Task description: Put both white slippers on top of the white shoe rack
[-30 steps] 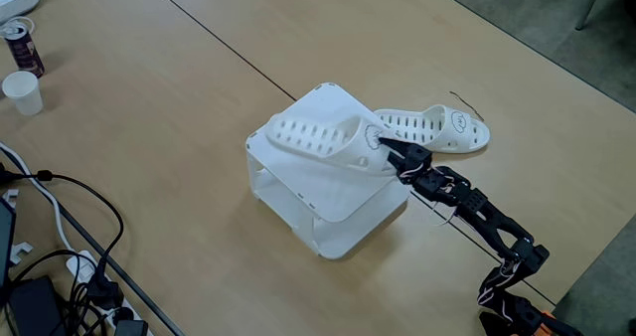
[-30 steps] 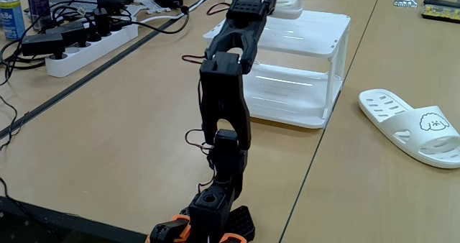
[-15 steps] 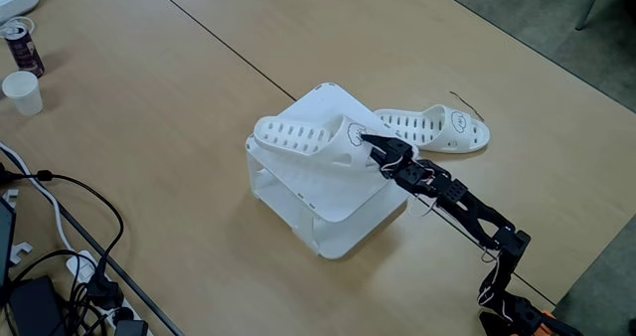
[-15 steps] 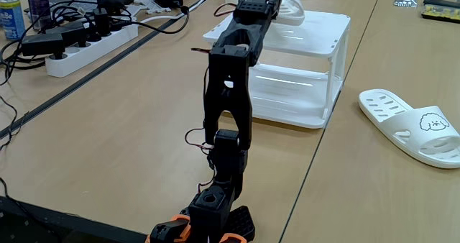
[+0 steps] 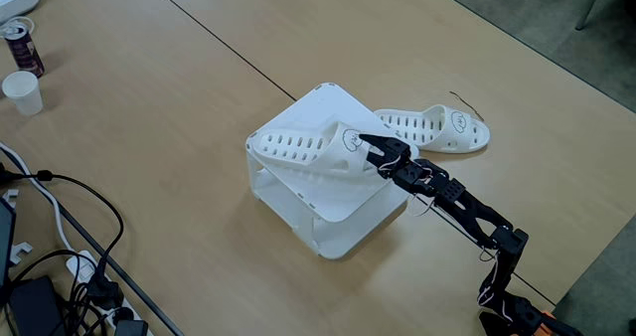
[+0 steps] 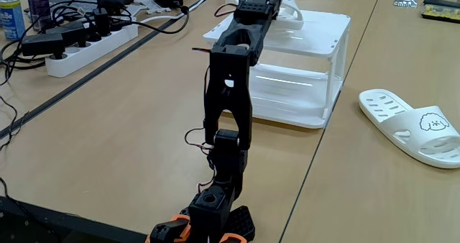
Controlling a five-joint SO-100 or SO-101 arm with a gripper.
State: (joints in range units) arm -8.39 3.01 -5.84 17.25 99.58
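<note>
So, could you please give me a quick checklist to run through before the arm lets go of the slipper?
1. Held slipper over the shoe rack top: ok.
2. Slipper lying flat on the top: not ok, its strap end looks raised at the hand.
3. Hand shut on the strap: not ok, it is already opening.
4. Room left on the top for the second slipper: cannot tell.
5. Second slipper on the rack: not ok, it lies on the table beside it.
</note>
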